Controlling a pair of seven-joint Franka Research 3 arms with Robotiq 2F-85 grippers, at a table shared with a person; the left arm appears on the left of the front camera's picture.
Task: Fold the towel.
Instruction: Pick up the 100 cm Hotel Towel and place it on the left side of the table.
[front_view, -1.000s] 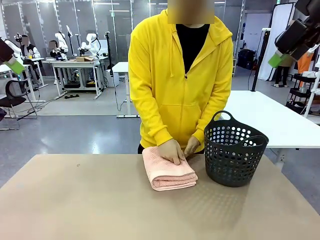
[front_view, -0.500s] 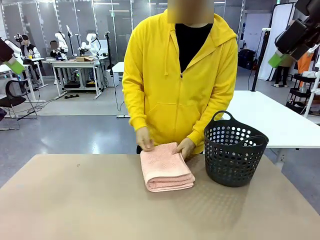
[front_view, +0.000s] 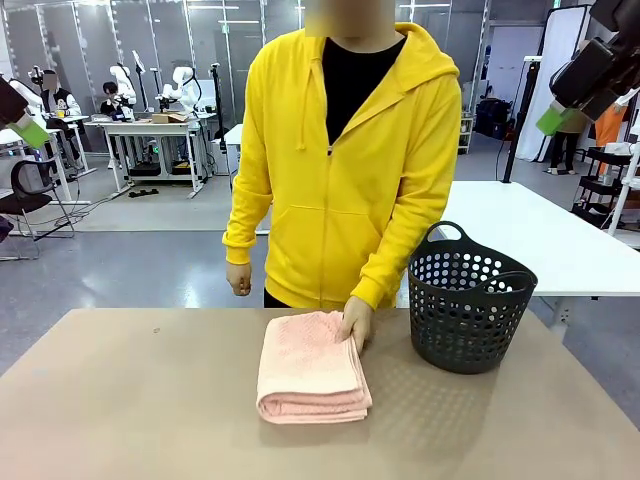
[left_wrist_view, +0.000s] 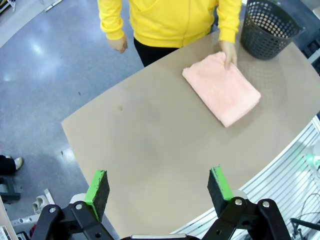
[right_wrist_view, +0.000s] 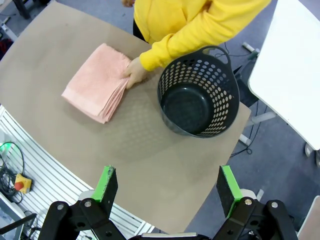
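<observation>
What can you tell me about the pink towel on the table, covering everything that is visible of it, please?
The towel is light salmon-pink terry cloth with a fine woven texture. It is folded into a thick, roughly rectangular stack, with its layers showing along the edge nearest the robot. It lies flat on the tan table, beside the dark perforated basket but apart from it. The person's hand rests on its far corner on the basket's side; nothing else touches it.
</observation>
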